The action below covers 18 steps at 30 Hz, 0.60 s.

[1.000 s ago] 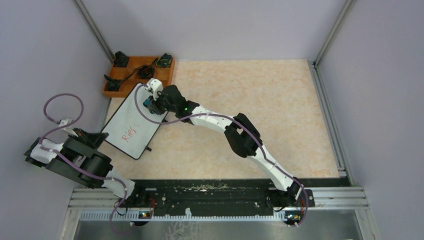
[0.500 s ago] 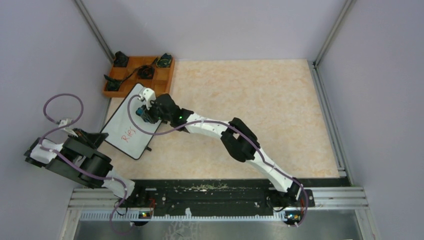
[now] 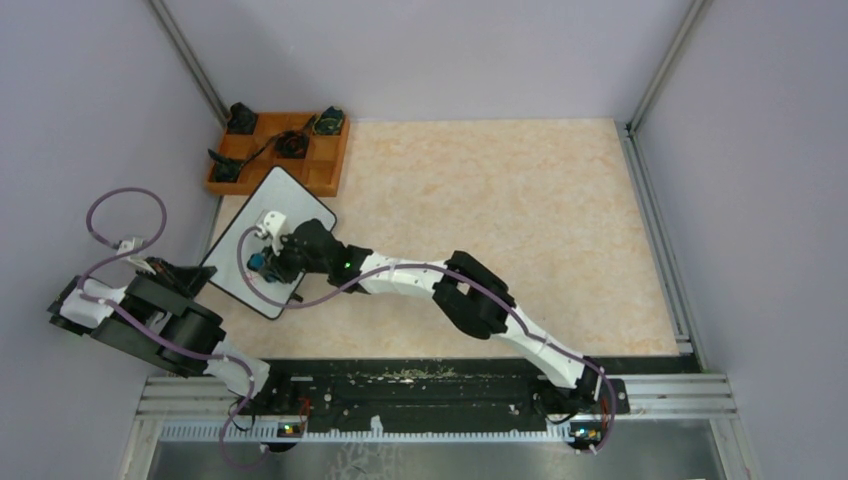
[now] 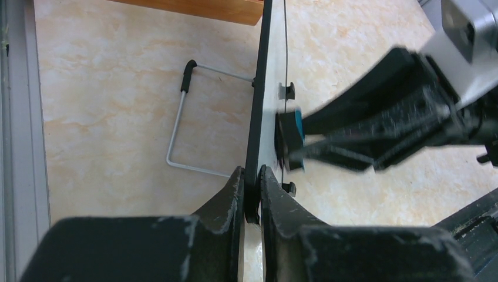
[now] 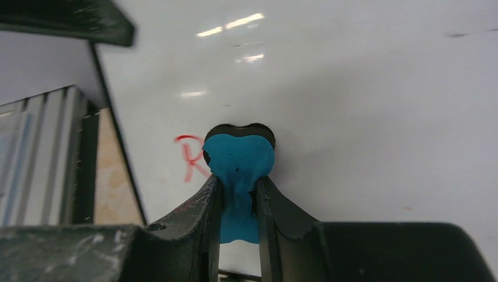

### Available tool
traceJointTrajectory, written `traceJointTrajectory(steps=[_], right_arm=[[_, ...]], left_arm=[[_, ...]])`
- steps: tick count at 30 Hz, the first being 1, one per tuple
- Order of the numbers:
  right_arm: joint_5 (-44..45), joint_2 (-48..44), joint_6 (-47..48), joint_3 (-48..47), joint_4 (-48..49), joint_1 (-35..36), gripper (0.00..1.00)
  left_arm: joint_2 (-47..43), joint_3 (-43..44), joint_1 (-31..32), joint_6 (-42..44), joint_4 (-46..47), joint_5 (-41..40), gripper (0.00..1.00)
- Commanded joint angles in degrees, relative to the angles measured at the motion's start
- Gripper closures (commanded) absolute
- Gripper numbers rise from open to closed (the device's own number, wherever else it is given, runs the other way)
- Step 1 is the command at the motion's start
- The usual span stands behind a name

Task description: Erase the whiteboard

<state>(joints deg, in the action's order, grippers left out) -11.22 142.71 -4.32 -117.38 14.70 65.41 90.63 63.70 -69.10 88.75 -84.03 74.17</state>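
Note:
The whiteboard (image 3: 285,208) stands tilted at the table's left; it shows edge-on in the left wrist view (image 4: 262,88) and fills the right wrist view (image 5: 364,100). My left gripper (image 4: 252,194) is shut on the board's lower black edge; its arm shows in the top view (image 3: 165,285). My right gripper (image 5: 238,197) is shut on a blue eraser (image 5: 238,161) and presses it against the board's face, over the red handwriting (image 5: 191,155), of which only an "R" shows. The eraser also shows in the top view (image 3: 262,263) and in the left wrist view (image 4: 292,141).
An orange compartmented wooden tray (image 3: 325,172) with black parts stands behind the board at the back left. The board's wire stand (image 4: 179,126) rests on the table behind it. A metal rail (image 3: 440,395) runs along the near edge. Grey walls close in both sides.
My right gripper has slid the eraser from the board's upper part down to the lower part, onto the red writing. Most of the writing is now covered. The left arm has not moved.

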Motion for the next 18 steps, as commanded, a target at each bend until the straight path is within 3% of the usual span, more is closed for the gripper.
traceJointTrajectory(steps=[1, 18], right_arm=[[-4.7, -3.3, -1.1, 0.5, 2.0, 5.4, 1.00], [-1.2, -1.5, 1.4, -1.5, 0.0, 4.4, 1.00]], left_arm=[[-0.7, -1.0, -0.2, 3.1, 3.0, -4.9, 1.00], [-1.1, -1.4, -0.3, 2.8, 3.0, -5.1, 1.00]])
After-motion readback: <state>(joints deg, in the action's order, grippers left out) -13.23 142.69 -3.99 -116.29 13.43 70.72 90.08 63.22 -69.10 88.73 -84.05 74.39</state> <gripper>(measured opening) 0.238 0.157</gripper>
